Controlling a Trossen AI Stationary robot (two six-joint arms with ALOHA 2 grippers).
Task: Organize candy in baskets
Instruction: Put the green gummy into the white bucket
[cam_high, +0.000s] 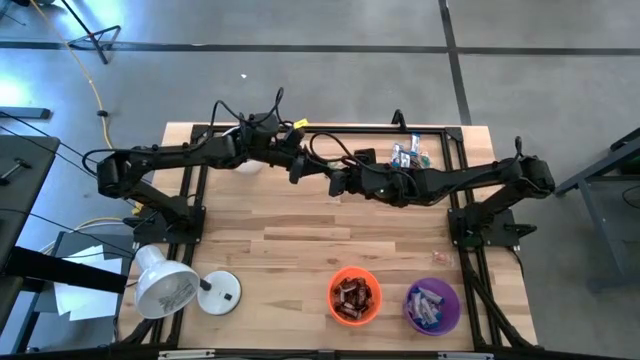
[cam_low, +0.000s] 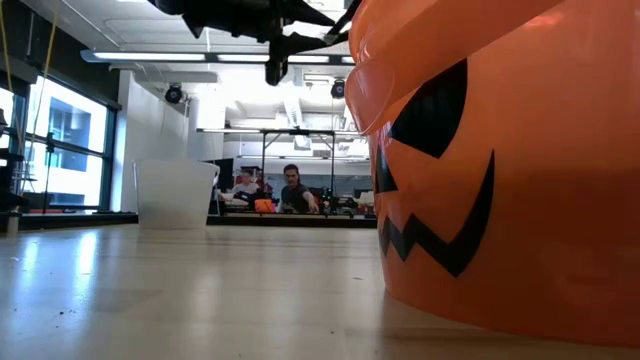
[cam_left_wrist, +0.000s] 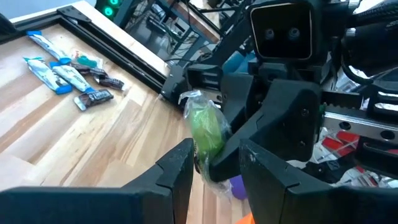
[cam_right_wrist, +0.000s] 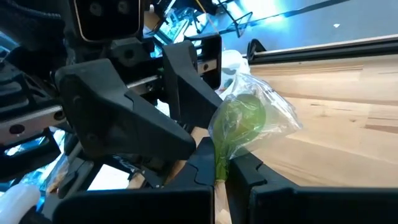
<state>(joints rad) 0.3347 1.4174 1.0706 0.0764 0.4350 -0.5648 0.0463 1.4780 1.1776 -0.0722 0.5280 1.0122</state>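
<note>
A round green candy (cam_right_wrist: 242, 121) in a clear wrapper hangs in the air over the middle of the table, between my two grippers. My right gripper (cam_right_wrist: 221, 167) is shut on it. My left gripper (cam_left_wrist: 214, 163) faces it from the left, open, with a finger on either side of the candy's lower end. More candy (cam_high: 410, 155), blue-and-white and dark bars, lies at the far right of the table. The orange basket (cam_high: 354, 296) and the purple basket (cam_high: 432, 306) stand at the near edge with candy inside. The white basket (cam_low: 175, 193) stands farther back. My right gripper pinches the gathered clear wrapper (cam_right_wrist: 219, 160) just below the green ball between its two fingertips. It comes nearly level from the table's right. The candy sticks out beyond the fingertips, lifted clear of the table. My left gripper: I cannot tell whether its fingers (cam_left_wrist: 177, 168) touch the wrapper.
A white dome-shaded lamp (cam_high: 170, 285) with a round base lies at the near left. Black frame rails (cam_high: 330, 128) run along the table's far edge and sides. Bare wood (cam_high: 300, 235) lies between the arms and the baskets. A person (cam_low: 293, 190) sits far behind the table.
</note>
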